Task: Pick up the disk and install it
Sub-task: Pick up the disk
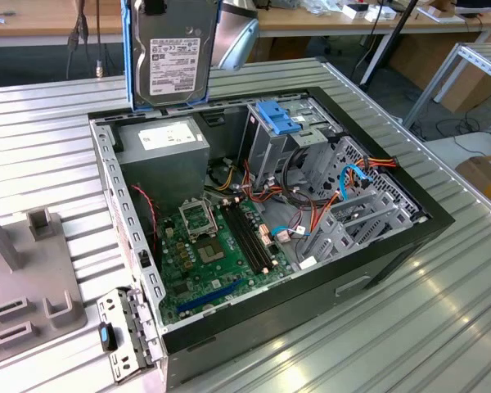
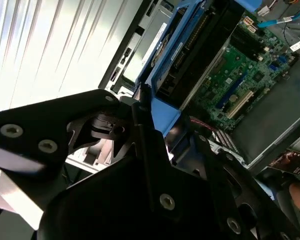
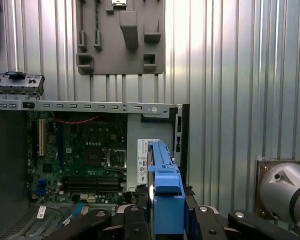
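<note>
The disk [image 1: 173, 54] hangs upright in the air above the back corner of the open computer case [image 1: 376, 262], over the power-supply end. It is a silver-grey drive with a white label and blue rails along its sides. My gripper [image 3: 168, 214] is shut on the disk, its black fingers [image 3: 134, 216] pressing both sides of the blue rail [image 3: 166, 192]. In the second wrist view the disk [image 2: 190, 45] is seen edge-on, pointing toward the green motherboard [image 2: 240, 75], with my gripper [image 2: 152, 117] closed at its blue end.
Inside the case are a grey power-supply box [image 1: 165, 147], a motherboard [image 1: 221, 246], a drive cage with a blue latch [image 1: 277, 119] and bundles of cables [image 1: 344, 184]. A grey fixture block [image 1: 24, 270] and a loose metal bracket [image 1: 123, 332] lie at the exterior view's left.
</note>
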Controlling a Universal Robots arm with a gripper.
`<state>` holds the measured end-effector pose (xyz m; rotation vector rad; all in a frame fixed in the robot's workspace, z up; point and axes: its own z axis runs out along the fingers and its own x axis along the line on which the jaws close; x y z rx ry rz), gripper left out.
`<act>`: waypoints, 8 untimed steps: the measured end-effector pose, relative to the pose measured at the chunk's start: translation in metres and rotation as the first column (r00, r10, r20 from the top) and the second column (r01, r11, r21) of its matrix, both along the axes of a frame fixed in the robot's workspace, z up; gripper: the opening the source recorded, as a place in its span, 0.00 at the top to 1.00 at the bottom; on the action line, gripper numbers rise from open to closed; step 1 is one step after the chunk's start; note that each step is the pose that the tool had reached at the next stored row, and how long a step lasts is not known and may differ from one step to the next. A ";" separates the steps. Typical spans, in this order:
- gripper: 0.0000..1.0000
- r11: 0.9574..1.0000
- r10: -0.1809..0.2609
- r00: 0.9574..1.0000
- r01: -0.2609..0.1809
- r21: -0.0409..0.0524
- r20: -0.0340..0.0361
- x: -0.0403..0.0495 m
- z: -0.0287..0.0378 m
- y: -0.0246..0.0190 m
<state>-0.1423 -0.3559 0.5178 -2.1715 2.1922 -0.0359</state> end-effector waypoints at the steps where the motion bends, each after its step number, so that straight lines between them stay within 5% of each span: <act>1: 0.63 1.000 0.000 1.000 0.000 0.000 0.000 0.0062 0.0000 0.0000; 4: 0.63 1.000 0.000 1.000 0.000 0.000 0.000 0.0187 -0.0001 0.0000; 8: 0.63 1.000 0.000 1.000 0.000 0.000 0.000 0.0223 0.0000 0.0000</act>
